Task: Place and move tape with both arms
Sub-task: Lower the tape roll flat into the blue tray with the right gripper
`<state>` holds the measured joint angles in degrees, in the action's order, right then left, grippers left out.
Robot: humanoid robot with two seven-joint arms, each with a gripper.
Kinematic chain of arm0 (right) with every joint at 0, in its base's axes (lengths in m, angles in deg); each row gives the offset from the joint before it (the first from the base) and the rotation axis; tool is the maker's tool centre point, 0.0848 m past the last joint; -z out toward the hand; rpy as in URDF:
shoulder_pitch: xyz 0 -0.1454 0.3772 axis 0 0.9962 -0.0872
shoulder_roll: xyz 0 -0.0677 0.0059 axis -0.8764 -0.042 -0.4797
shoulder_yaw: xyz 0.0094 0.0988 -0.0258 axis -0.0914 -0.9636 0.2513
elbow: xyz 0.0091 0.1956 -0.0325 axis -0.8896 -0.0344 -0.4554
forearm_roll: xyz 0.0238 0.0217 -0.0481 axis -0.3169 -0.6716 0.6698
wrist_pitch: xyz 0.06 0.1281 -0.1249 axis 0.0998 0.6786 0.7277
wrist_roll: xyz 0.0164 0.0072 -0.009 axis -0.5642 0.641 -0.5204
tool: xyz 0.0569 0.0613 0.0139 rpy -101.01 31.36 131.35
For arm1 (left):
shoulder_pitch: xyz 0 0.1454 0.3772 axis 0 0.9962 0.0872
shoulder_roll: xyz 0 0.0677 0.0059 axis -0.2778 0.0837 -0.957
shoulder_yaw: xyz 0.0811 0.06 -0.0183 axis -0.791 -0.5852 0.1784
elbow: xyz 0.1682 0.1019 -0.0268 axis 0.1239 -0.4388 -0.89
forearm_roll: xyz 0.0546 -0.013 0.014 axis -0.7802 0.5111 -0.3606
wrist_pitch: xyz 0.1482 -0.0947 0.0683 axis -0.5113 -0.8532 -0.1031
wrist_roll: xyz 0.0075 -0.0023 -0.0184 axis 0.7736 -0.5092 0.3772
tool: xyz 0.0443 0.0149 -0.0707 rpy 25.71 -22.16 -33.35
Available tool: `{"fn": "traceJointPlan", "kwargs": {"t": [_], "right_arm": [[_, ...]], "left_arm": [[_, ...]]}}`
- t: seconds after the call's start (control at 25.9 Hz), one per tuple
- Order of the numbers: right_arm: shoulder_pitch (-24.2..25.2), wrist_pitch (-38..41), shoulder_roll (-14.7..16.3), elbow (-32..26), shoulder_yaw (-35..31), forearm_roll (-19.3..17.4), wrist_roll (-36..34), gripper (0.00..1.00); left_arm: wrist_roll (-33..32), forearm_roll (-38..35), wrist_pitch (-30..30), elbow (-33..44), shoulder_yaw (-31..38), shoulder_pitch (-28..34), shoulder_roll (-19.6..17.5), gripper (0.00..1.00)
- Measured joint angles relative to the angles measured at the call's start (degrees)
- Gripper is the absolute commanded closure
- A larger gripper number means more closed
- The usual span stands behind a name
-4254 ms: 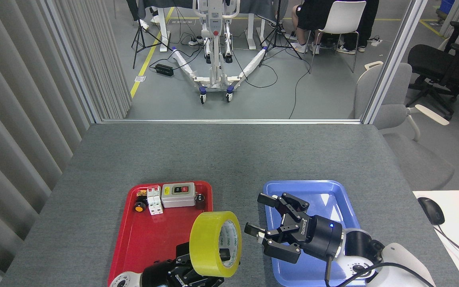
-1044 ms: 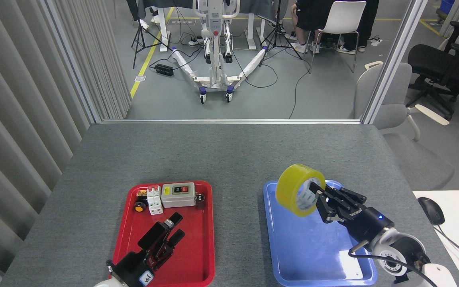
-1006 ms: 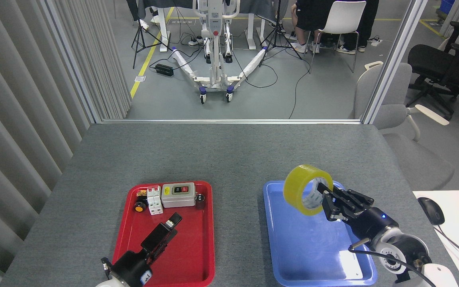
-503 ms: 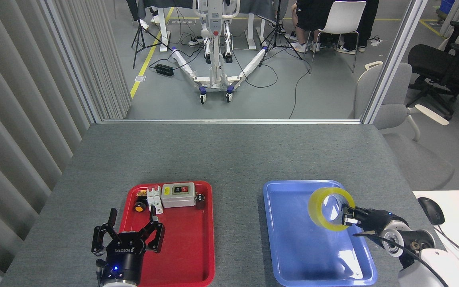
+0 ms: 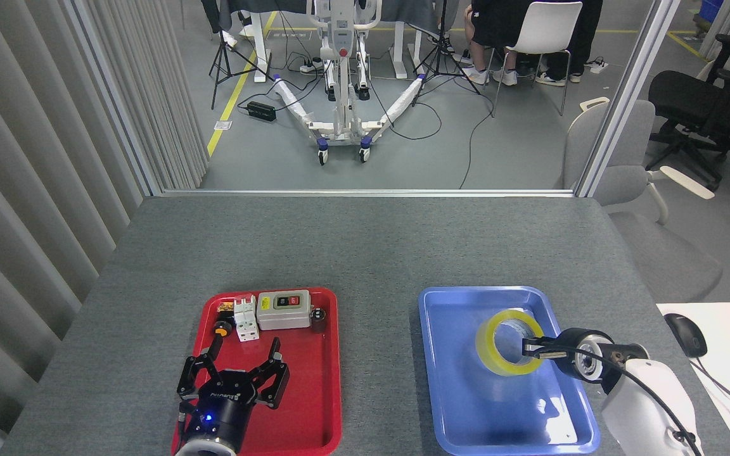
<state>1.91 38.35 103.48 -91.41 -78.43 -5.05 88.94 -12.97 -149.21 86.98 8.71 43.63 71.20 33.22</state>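
The tape (image 5: 505,342), a yellow translucent roll, is low in the blue tray (image 5: 460,405), tilted with its hole facing up toward me. My right gripper (image 5: 537,349) reaches in from the right, and its thin black fingers (image 5: 544,346) pinch the roll's right rim, so it is shut on the tape. Over the near part of the red tray (image 5: 317,392) my left gripper (image 5: 232,372) stands open, fingers spread upward and nothing between them.
At the red tray's far end sit a white breaker (image 5: 246,318), a grey switch box (image 5: 284,310) and an orange button (image 5: 221,329). A white desk with a mouse (image 5: 686,334) adjoins the grey table (image 5: 365,247) on the right.
My right gripper has carried the tape down and slightly left into the blue tray, tipping it flatter. My left gripper has shifted right over the red tray, still open.
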Motion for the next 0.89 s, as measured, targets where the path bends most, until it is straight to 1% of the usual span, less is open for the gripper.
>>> {"fn": "traceJointPlan", "kwargs": {"t": [0.08, 0.23, 0.31, 0.43, 0.54, 0.7, 0.89], "right_arm": [[-0.31, -0.42, -0.34, 0.99, 0.3, -0.25, 0.45, 0.75], [-1.58, -1.45, -0.9, 2.31, 1.05, -1.97, 2.01, 0.75], [-2.61, -1.83, -1.06, 3.13, 1.91, -2.89, 2.31, 0.75], [-3.97, -2.14, -1.16, 4.92, 3.0, -3.88, 2.49, 0.74], [-5.09, -2.29, -1.28, 6.51, 3.56, -4.22, 2.61, 0.69], [-5.61, -2.31, -1.8, 7.57, 3.8, -4.28, 2.46, 0.66], [-5.79, -2.61, -2.27, 8.1, 3.86, -4.16, 1.98, 0.65]], "left_arm": [[-0.1, -0.16, 1.24, -0.14, 0.27, -0.36, 0.07, 0.0], [-0.23, -0.32, 6.96, 0.03, 3.46, -0.29, 0.51, 0.0], [-0.14, -0.36, 8.75, 0.05, 4.65, -0.22, 0.9, 0.0], [0.1, -0.46, 9.09, -0.19, 5.44, -0.25, 1.05, 0.0], [0.7, -0.51, 8.78, -0.36, 5.67, -0.4, 0.87, 0.0], [1.17, -0.81, 8.56, -0.33, 5.64, -0.44, 0.57, 0.0], [1.26, -1.6, 8.55, 0.13, 5.6, -0.16, 0.17, 0.0]]}}
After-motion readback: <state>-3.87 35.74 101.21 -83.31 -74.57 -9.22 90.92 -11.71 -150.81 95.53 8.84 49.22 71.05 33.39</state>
